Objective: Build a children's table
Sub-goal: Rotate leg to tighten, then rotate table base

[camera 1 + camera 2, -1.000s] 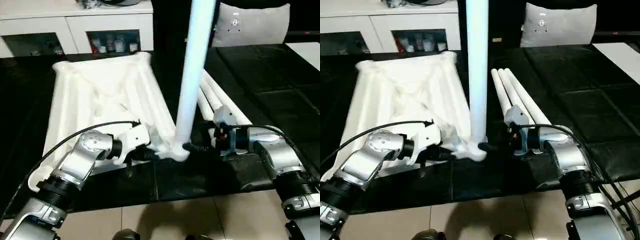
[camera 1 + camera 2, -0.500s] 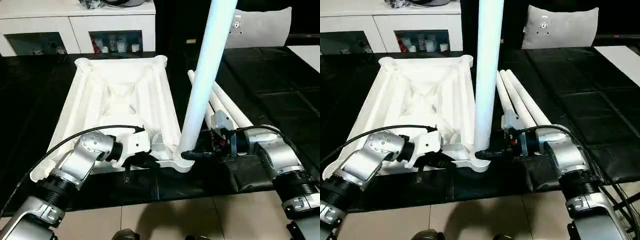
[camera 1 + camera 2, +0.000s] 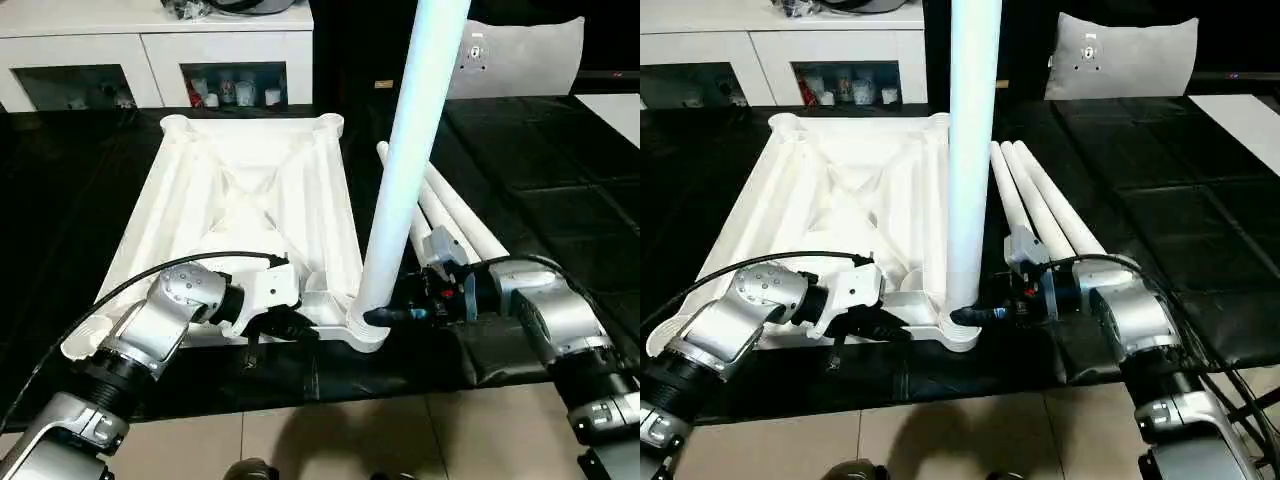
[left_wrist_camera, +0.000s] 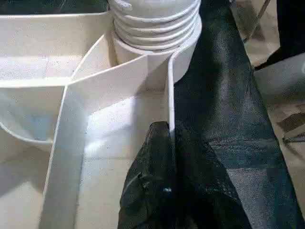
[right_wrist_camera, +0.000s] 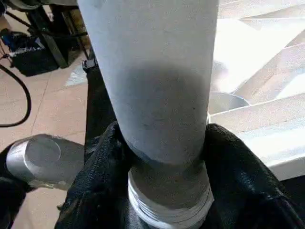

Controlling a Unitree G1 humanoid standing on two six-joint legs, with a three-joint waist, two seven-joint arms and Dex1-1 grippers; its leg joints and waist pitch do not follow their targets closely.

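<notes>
The children's table's white tabletop lies ribbed side up on the black work table. One white leg stands upright in its near right corner socket, threaded end seated in the socket. My right gripper is shut on the leg's base, a black finger pressed against each side. My left gripper is shut on the tabletop's thin rim wall just beside that socket. Three loose legs lie side by side to the right of the tabletop.
A white cabinet stands behind the work table, and a pale grey cushion at the back right. The work table's near edge runs just below both grippers, with tiled floor beyond it.
My right gripper's fingers have closed in around the leg's base. The leg leans slightly more to the right in the socket and the tabletop lies flatter. The whole picture has also shifted. The left gripper keeps its hold.
</notes>
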